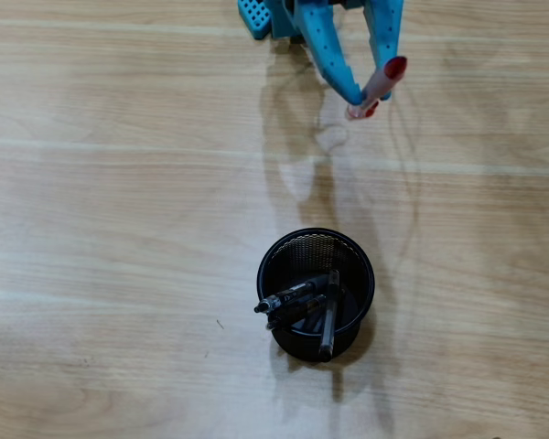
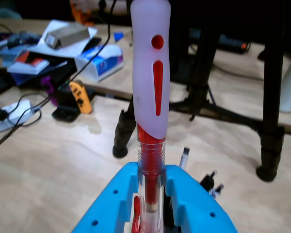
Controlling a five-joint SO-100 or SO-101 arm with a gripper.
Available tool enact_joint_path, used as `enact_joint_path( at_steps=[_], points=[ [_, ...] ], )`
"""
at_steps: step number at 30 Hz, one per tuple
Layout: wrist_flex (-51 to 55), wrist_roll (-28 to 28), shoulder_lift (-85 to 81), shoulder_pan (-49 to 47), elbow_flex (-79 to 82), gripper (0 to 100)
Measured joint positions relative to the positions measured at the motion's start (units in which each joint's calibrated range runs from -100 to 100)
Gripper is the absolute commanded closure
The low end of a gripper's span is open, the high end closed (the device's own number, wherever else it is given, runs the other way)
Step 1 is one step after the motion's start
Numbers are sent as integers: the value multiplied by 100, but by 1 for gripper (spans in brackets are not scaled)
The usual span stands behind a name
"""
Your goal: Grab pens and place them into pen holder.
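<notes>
Blue fingers (image 1: 364,96) clamp the slim red pen (image 2: 150,97); slippage seems possible, missing the round black wire-mesh holder (image 1: 366,265).

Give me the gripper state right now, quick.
Gripper: shut on the red pen, lifted off the table, away from the holder.

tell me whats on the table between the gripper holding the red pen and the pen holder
Nothing: in the overhead view only bare wood and shadows lie between the gripper with the red pen and the pen holder.
</notes>
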Motion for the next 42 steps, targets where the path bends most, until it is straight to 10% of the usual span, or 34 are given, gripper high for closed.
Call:
enact_joint_path(
  at_steps=[14,42],
  points=[
    [-4575,21,527,619,2538,98],
    [-4886,-125,2379,724,1917,82]
  ],
)
